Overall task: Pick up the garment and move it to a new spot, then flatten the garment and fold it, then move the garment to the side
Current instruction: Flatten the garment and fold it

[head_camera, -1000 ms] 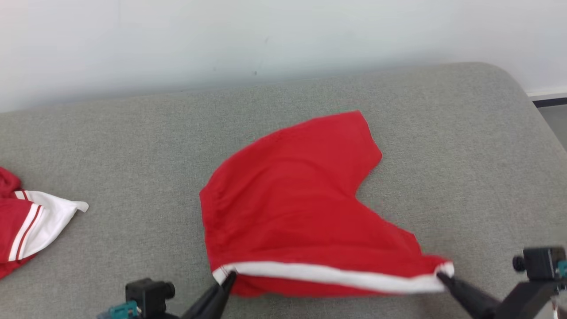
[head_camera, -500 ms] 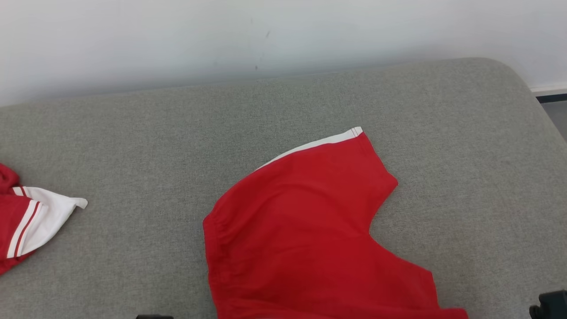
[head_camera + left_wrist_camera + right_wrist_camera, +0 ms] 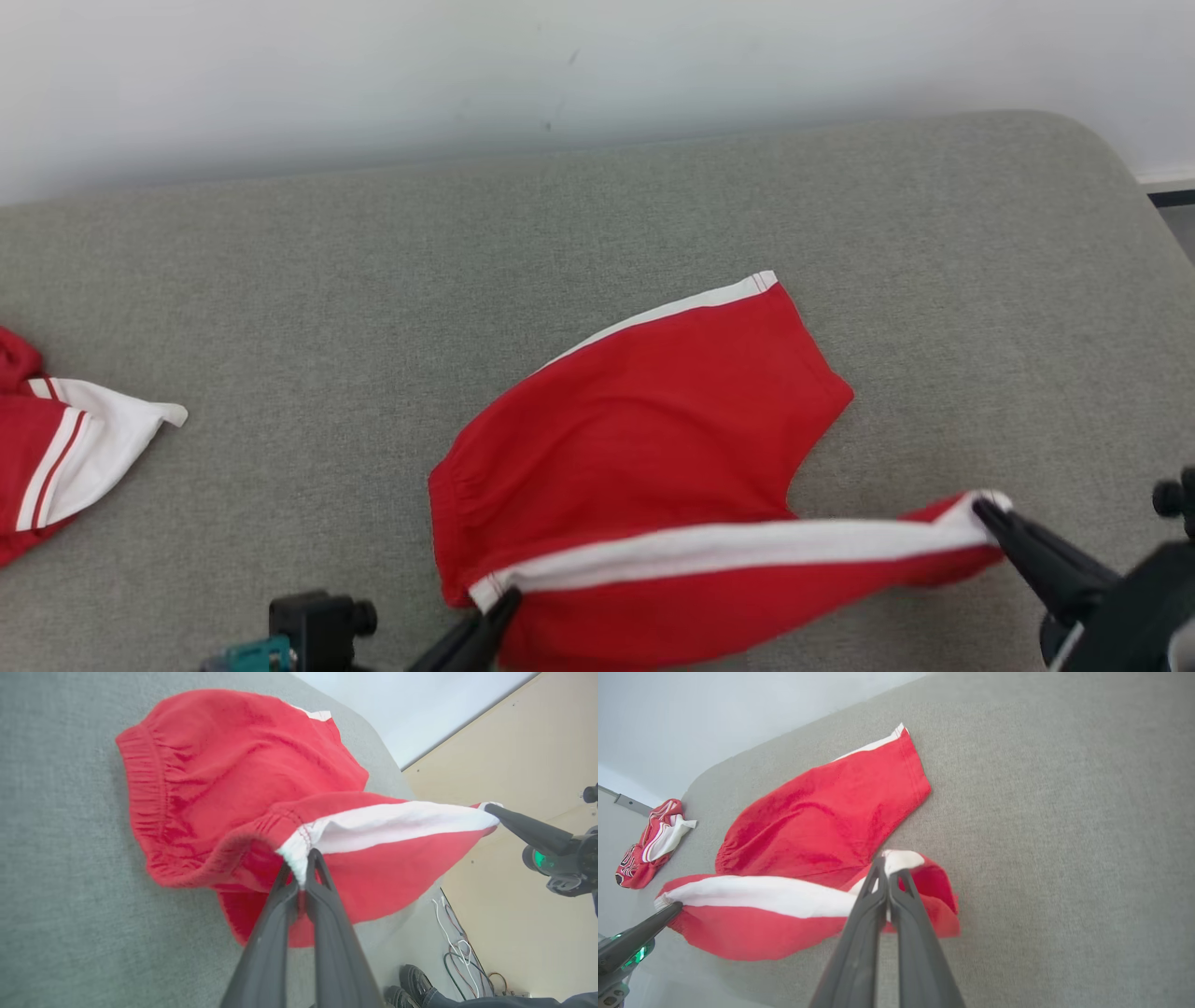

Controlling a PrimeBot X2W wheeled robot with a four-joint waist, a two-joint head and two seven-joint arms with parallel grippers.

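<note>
You're mid-fold. Near the front edge of the grey cushion [image 3: 280, 280], your left gripper [image 3: 499, 602] and right gripper [image 3: 985, 509] each pinch an end of the white stripe [image 3: 728, 546] on the red garment [image 3: 635, 448] — the rest lies mid-cushion. Next: carry that edge over onto the far leg [image 3: 719, 364], stripes matched.

The red cloth shorts with a white side stripe [image 3: 653, 439] lie partly on the grey fabric-covered surface [image 3: 280, 280]. The far leg rests flat, and its hem with a white edge points away. The near side is lifted off the surface, and the white stripe is stretched straight along the raised edge. The gathered elastic waistband is at the left and shows small wrinkles.
</note>
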